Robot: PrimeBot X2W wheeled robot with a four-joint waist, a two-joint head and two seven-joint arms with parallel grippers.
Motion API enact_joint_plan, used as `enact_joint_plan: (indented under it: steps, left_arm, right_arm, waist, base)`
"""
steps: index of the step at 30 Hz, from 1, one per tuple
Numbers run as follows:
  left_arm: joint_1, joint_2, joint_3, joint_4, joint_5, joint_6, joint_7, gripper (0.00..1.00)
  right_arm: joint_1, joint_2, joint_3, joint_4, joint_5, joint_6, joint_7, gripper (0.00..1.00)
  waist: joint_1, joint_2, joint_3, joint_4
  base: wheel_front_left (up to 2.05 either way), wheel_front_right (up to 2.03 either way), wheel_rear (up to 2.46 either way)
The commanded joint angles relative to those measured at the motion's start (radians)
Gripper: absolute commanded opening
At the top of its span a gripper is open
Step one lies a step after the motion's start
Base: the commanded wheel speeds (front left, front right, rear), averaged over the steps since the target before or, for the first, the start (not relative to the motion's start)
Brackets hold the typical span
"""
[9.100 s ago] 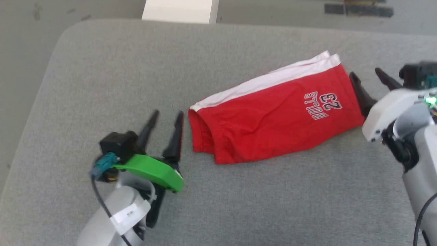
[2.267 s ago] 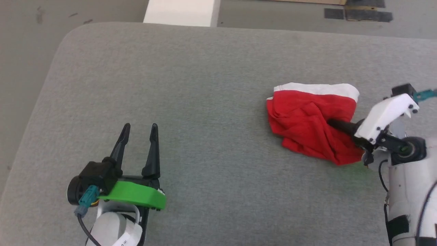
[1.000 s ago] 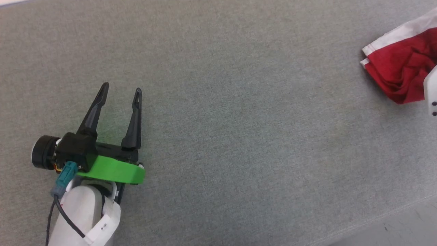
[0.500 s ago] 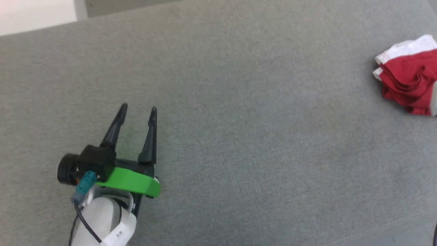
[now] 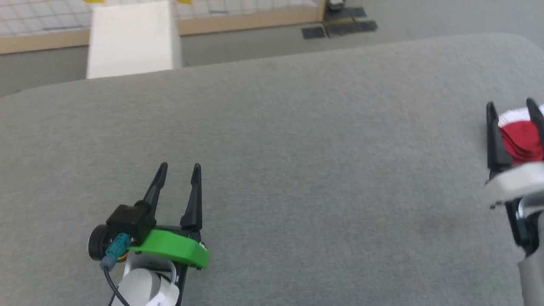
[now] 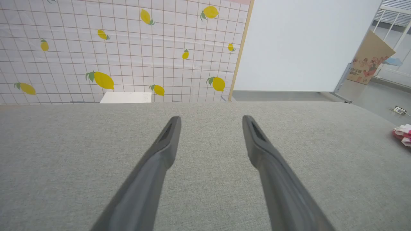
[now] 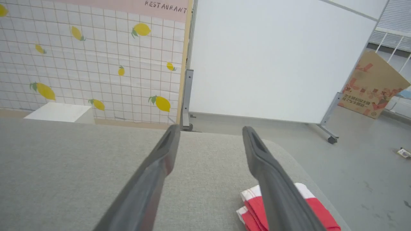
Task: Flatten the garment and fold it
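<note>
The garment [image 5: 519,138], red shorts with a white stripe, lies bunched in a small folded bundle at the table's far right edge. In the right wrist view the garment [image 7: 313,205] sits on the table beneath and beside the right-hand finger. My right gripper [image 5: 511,104] hovers over it, open, nothing held between its fingers [image 7: 210,128]. My left gripper [image 5: 179,168] rests open and empty at the lower left, far from the shorts. The left wrist view shows the left gripper [image 6: 211,118] spread over bare cloth, the garment [image 6: 403,134] a small red patch far right.
A grey cloth-covered table [image 5: 297,127] has a rounded corner just beyond the shorts. A white box [image 5: 131,40] stands on the floor behind the table. A whiteboard on wheels [image 7: 273,57] and a cardboard sheet [image 7: 372,83] stand further back.
The head camera has swung and tilted up. The shorts went from one fold to a compact bundle at the right. My right gripper rose and now stands open above them.
</note>
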Motion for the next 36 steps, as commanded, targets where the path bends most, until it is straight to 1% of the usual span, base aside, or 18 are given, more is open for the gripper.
enact_joint_plan:
  steps: [1, 5, 9, 14, 23, 36]
  left_arm:
    - [0.014, -0.004, 0.002, 0.003, -0.003, 0.001, -0.005, 1.00]
    - [0.028, -0.010, -0.001, 0.010, -0.001, -0.001, -0.005, 1.00]
    - [0.047, -0.014, -0.005, 0.013, -0.004, -0.003, -0.005, 1.00]
    - [0.066, -0.016, -0.011, 0.022, -0.003, -0.005, -0.005, 1.00]
    - [0.085, -0.018, -0.025, 0.033, -0.012, 0.002, -0.005, 1.00]
    - [0.086, -0.018, -0.042, 0.040, -0.044, 0.022, -0.005, 1.00]
  right_arm:
    - [0.044, 0.015, -0.005, -0.037, 0.014, -0.002, -0.010, 1.00]
    - [0.151, 0.069, -0.014, -0.142, 0.008, -0.002, -0.023, 1.00]
    - [0.246, 0.122, -0.004, -0.213, -0.009, -0.002, -0.037, 1.00]
    - [0.328, 0.164, 0.016, -0.252, -0.021, -0.002, -0.056, 1.00]
    - [0.417, 0.192, 0.031, -0.270, -0.046, -0.002, -0.082, 1.00]
    - [0.434, 0.194, 0.039, -0.266, -0.009, -0.002, -0.090, 1.00]
  waist:
    - [0.0001, -0.0001, -0.075, 0.086]
    - [0.0001, -0.0001, -0.097, 0.123]
    - [0.0001, -0.0001, -0.117, 0.144]
    - [0.0001, -0.0001, -0.132, 0.155]
    - [0.0001, -0.0001, -0.144, 0.164]
    - [0.0001, -0.0001, -0.140, 0.172]
  base:
    - [0.00, 0.00, 0.00]
    - [0.00, 0.00, 0.00]
    - [0.00, 0.00, 0.00]
    - [0.00, 0.00, 0.00]
    - [0.00, 0.00, 0.00]
    - [0.00, 0.00, 0.00]
